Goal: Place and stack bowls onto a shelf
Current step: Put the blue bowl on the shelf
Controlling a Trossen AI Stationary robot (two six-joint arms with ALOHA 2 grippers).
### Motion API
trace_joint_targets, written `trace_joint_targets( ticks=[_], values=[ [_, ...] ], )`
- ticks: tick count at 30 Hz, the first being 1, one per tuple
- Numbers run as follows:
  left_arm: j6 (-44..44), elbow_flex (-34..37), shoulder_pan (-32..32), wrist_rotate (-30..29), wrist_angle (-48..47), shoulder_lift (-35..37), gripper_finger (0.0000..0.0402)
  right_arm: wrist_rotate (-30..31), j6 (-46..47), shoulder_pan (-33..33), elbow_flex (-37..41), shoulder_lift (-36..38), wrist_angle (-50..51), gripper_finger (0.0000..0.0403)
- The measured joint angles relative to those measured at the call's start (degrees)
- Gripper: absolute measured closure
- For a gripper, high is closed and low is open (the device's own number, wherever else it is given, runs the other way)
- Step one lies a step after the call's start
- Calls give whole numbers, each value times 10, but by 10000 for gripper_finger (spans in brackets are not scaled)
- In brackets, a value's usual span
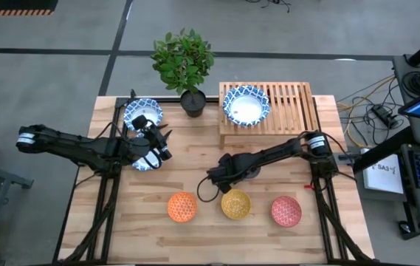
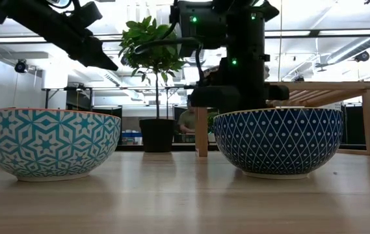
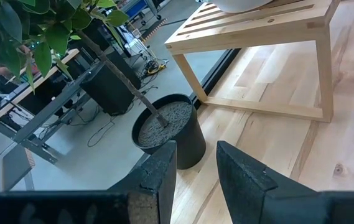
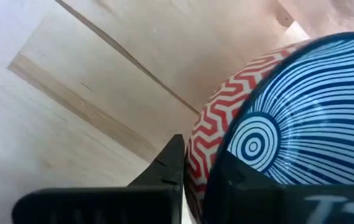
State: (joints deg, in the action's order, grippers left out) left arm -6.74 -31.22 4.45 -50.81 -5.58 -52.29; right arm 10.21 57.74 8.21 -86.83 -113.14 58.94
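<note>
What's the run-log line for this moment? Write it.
left claw open, empty | right claw at dark bowl | shelf holds one patterned bowl

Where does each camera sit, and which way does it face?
High: above the table, looking straight down; both arms show.
Low: at tabletop height, looking level across two bowls; arms enter from above.
Left wrist: on left arm, facing plant pot and shelf past open left gripper.
Right wrist: on right arm, close on a bowl at right gripper.
Shelf shows in high, low, left wrist.

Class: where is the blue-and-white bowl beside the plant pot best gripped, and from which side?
Probably its rim, from above, one finger inside: the bowl sits upright, mouth open. Choose the side away from the plant pot.
</note>
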Motion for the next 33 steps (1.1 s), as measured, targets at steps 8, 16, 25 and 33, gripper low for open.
trace_joint_targets(
  ticks=[8,16,25,33],
  values=[
    [0,0,0,0,0,0,304,-20,-55,8,-27,59,-10,383],
    [0,0,0,0,0,0,304,-33,-203,30,-139,90,-13,383],
    [0,0,0,4,3,0,304,97,-330,28,-328,99,101,383],
    [0,0,0,4,5,0,304,227,-307,-48,-428,108,307,383]
  ],
)
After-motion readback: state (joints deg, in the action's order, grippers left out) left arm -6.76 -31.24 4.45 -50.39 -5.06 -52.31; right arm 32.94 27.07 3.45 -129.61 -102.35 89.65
